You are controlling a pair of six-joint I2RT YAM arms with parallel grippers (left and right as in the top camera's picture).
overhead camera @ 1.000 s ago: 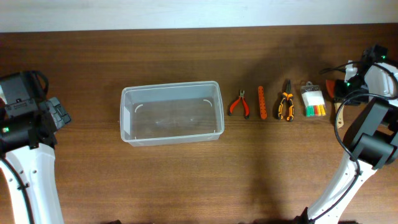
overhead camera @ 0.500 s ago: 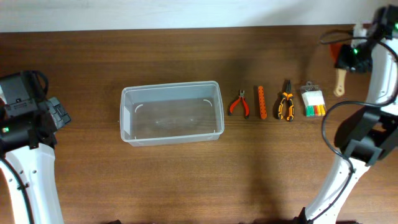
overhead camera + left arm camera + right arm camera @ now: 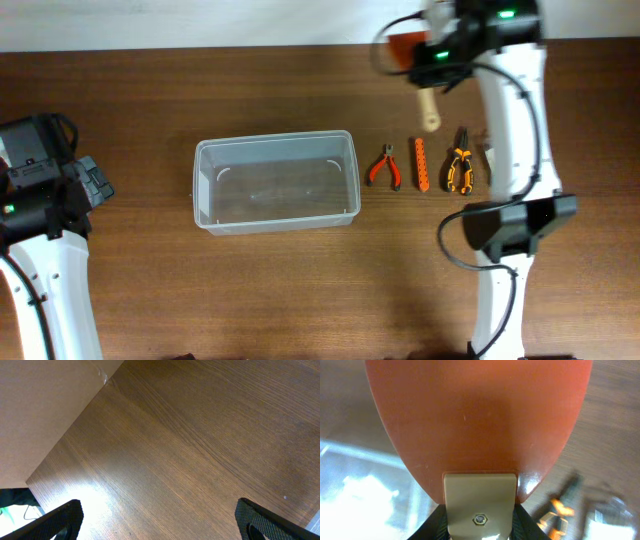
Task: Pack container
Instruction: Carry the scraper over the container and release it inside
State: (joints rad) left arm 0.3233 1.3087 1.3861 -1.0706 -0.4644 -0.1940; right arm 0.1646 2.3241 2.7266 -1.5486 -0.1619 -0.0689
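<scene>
Nearest, at the bottom right of the overhead view, the white right arm (image 3: 497, 300), reaching up the frame past a black joint. At the left edge, about midway up, the left end effector (image 3: 95, 186), released: in its own wrist view, black fingertips (image 3: 59, 519) in the two lower corners, wide apart, bare brown bench (image 3: 190, 450) between them and a pale board (image 3: 40, 405) in the upper left corner. Left of centre overhead, the container (image 3: 275, 183), clear plastic with a rimmed edge, long side across the frame, resting flat on the bench. Just right of it, a row of small tools, each apart from the next: red-handled pliers (image 3: 385, 168), an orange strip (image 3: 421, 165), orange-and-black pliers (image 3: 460, 172), the last just beside the arm. Farthest, near the top edge and right of centre, the right end effector (image 3: 440, 55), clenched on a spatula (image 3: 429, 108), wooden handle pointing down the frame toward the orange strip, red blade (image 3: 403, 47) toward the top edge. In the right wrist view, the red blade filling the upper frame, a beige fitting (image 3: 479, 505) with a small bolt at bottom centre between the dark fingers (image 3: 436, 519), the container blurred at the lower left, pliers blurred at the lower right
</scene>
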